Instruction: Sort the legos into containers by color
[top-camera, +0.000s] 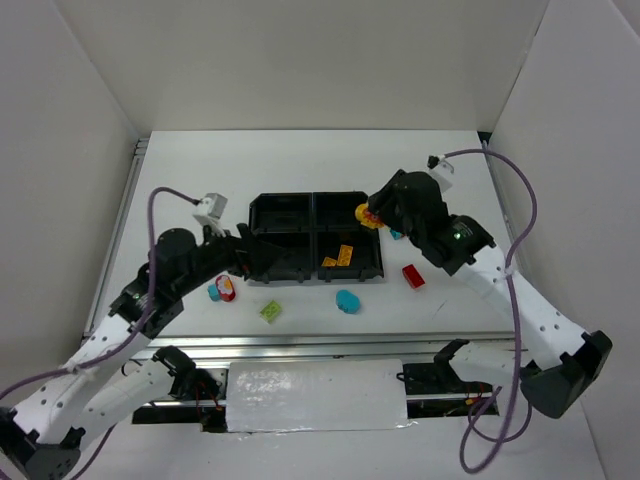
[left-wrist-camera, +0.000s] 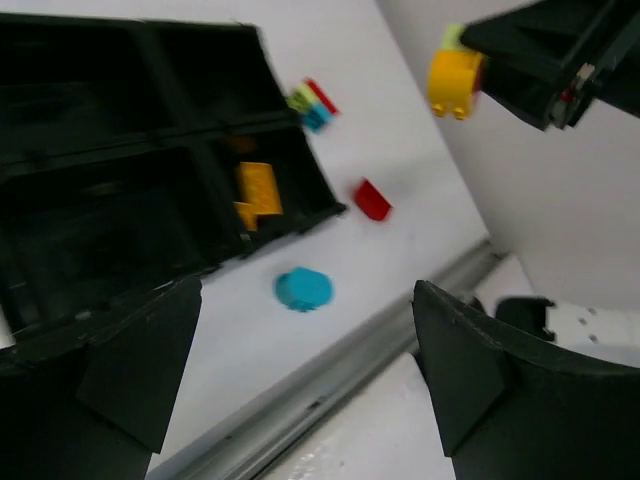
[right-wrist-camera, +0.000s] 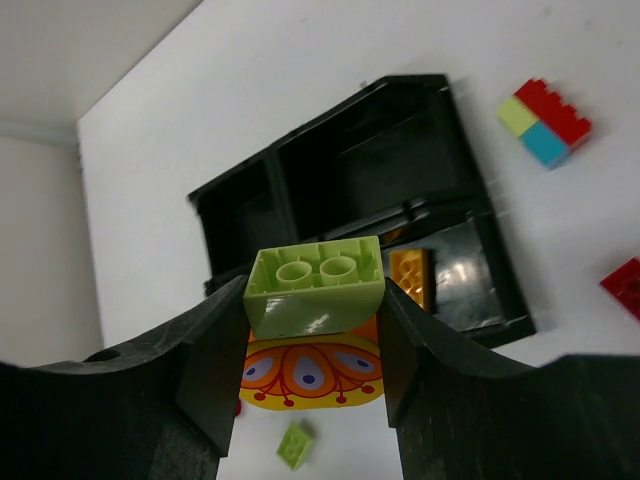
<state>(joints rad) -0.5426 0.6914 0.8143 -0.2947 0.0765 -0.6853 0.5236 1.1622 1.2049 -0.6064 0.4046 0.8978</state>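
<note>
- Leftmost, the left gripper (left-wrist-camera: 305, 335) hovers over the left part of the black tray (top-camera: 300, 198), fingers spread wide with nothing between them.
- Beside it on the desk (top-camera: 450, 160) lies a blue-and-red piece (top-camera: 222, 290), and further right a loose lime brick (top-camera: 271, 311).
- The tray has four square compartments. The near right one holds orange bricks (top-camera: 338, 258).
- A round cyan brick (top-camera: 347, 300) sits on the desk just near of the tray.
- Over the tray's far right corner, the right gripper (right-wrist-camera: 312, 325) pinches a two-colour stack (right-wrist-camera: 315, 325). It is a lime block seated on a rounded yellow-orange block with a printed pattern, and the fingers press against its two sides.
- The step in hand looks like carrying this stack to a compartment. Done well, it would be released low inside the walls so it does not bounce out. Because the stack joins two colours, it probably needs pulling apart first, and the empty left gripper is close enough to help.
- Right of the tray, a red brick (top-camera: 413, 276) lies on the desk. A small red, lime and cyan cluster (right-wrist-camera: 545, 120) sits beyond it, toward the far side.
</note>
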